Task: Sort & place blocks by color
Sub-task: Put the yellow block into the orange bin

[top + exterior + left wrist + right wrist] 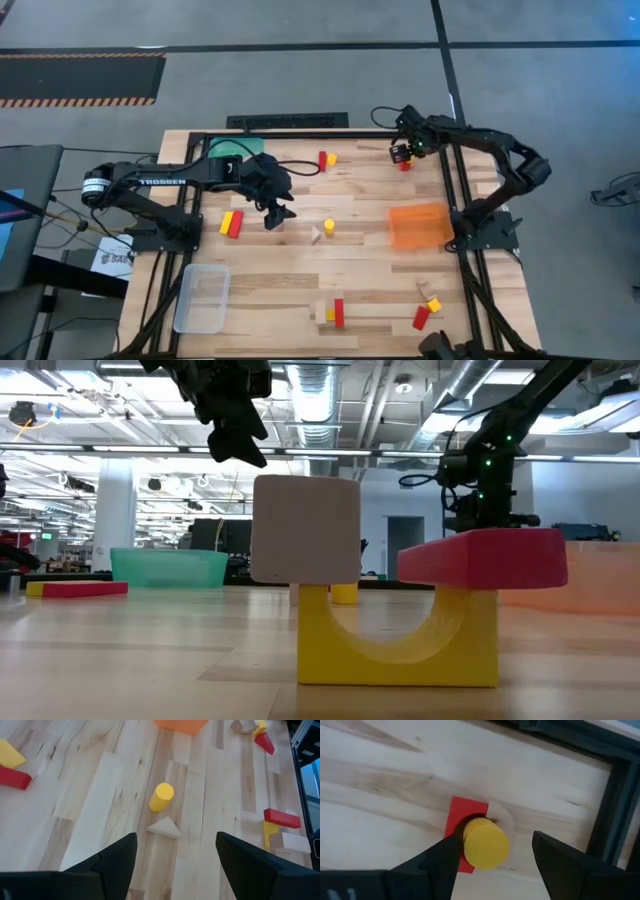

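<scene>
My right gripper [492,857] reaches down with jaws spread, a yellow cylinder [485,843] standing on a red brick [462,820] between them, ungripped. My left gripper [175,857] hovers jaws apart; another yellow cylinder [161,797] and a pale wood wedge [164,827] lie just ahead.

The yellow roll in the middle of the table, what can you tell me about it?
The yellow cylinder is a small, smooth, painted-looking block, bright yellow all over with a flat round end. It stands on end on the bare wooden table, near the middle. A pale wooden triangle block lies just beside it; I cannot tell if they touch. The left gripper hangs above with its fingers open, not holding it.
</scene>
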Motion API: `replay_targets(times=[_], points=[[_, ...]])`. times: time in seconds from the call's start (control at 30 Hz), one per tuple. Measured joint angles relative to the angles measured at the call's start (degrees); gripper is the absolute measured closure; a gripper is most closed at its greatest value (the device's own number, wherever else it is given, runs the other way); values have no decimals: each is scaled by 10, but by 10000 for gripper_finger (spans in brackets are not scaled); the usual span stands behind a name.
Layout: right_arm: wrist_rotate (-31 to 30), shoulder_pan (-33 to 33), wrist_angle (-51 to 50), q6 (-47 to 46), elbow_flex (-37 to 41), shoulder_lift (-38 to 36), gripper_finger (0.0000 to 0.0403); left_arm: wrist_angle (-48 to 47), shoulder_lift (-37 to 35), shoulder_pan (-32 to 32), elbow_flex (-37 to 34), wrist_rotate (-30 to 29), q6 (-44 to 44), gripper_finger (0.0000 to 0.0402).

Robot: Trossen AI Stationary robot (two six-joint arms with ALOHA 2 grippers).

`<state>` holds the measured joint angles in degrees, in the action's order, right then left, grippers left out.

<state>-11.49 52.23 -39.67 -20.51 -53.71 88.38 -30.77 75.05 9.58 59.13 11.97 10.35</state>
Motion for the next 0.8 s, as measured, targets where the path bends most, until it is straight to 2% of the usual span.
replay_targets(times=[0.27, 0.37, 0.6, 0.8], points=[[26, -2, 9, 2, 0, 25, 153, -3, 0, 0, 0, -7, -4, 144], [26, -4, 13, 2, 0, 24, 184, -4, 0, 0, 0, -7, -5, 144], [26, -4, 13, 5, 0, 20, 287, -18, 0, 0, 0, -7, -6, 144], [26, -11, -6, 9, -15, -33, 287, -20, 0, 0, 0, -6, -14, 144]])
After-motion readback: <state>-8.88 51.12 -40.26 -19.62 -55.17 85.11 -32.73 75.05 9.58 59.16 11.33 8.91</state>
